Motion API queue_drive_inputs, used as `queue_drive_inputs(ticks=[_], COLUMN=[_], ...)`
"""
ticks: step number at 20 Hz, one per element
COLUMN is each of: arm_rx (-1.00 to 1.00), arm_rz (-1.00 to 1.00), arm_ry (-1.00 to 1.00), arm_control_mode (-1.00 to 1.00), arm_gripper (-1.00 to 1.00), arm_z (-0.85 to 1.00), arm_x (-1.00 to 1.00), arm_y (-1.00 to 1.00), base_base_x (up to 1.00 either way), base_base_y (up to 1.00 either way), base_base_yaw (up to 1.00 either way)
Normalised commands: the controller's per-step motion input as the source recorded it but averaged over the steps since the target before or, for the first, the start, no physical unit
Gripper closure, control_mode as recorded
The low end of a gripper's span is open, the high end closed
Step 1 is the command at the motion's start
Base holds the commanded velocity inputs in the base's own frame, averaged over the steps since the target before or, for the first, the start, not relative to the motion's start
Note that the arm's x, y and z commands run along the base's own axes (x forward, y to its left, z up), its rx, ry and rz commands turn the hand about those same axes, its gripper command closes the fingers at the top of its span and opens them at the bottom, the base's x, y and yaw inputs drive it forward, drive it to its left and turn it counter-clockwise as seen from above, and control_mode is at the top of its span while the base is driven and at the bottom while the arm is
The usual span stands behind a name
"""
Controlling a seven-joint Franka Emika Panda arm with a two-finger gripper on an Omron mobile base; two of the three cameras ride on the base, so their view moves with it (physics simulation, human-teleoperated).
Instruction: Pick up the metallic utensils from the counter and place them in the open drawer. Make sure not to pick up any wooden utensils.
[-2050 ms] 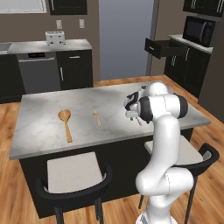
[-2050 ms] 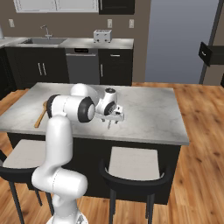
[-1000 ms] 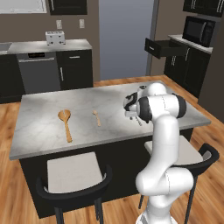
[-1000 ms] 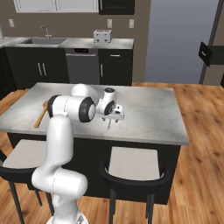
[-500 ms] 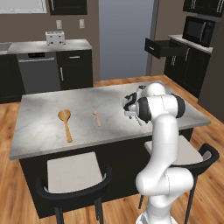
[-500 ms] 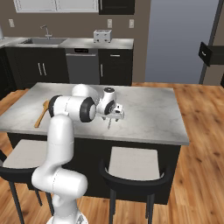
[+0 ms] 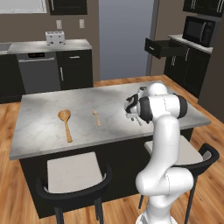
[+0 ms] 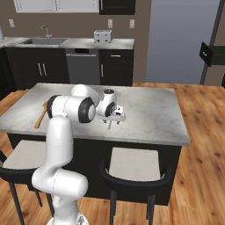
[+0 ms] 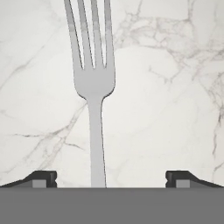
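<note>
The thin silvery metal fork [image 9: 92, 83] lies flat on the grey-white marble bench [image 7: 48, 111], directly beneath the pincer [image 9: 111, 177]. In the hand view its handle runs up the middle of the gap between the two small dark fingertips [image 9: 41, 178] and its tines point away from the hand. So the fork's long axis lies across the line joining the tips, with one tip to either side of the handle and both well apart from it. That is the relation a grasp depends on: the jaws look already lined up to close across the narrow handle, and the move likely still needed is a straight descent.

The pincer stands wide open and holds nothing. In the left base view it hangs over the right part of the bench [image 7: 136, 117], and in the right base view it sits at the bench's near middle [image 8: 113, 118].

The two tan wooden spoons, the large one [image 7: 66, 124] and the small slim one [image 7: 96, 117], lie well to the left, apart from the fork. The black box-shaped open drawer [image 7: 162, 48] is far off at the right, past the bench. I cannot make out the orange-handled knife.
</note>
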Motion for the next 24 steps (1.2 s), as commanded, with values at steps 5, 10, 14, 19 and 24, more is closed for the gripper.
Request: queue_drive_inputs(ticks=[5,10,14,19,24], arm_rx=[0.0,0.0,0.0,0.0,0.0], arm_rz=[0.0,0.0,0.0,0.0,0.0], arm_ry=[0.0,0.0,0.01,0.0,0.0], arm_control_mode=[-1.0,-1.0,-1.0,-1.0,-1.0], arm_gripper=[-1.0,-1.0,-1.0,1.0,1.0], arm_z=[-0.26,-0.45,-0.21,0.0,0.0], arm_x=[-0.15,-0.05,-0.04,0.0,0.0], arm_y=[0.0,0.0,0.0,0.0,0.0], base_base_x=[0.0,0.0,0.0,0.0,0.0], base_base_y=[0.0,0.0,0.0,0.0,0.0], base_base_yaw=[0.0,0.0,0.0,0.0,0.0])
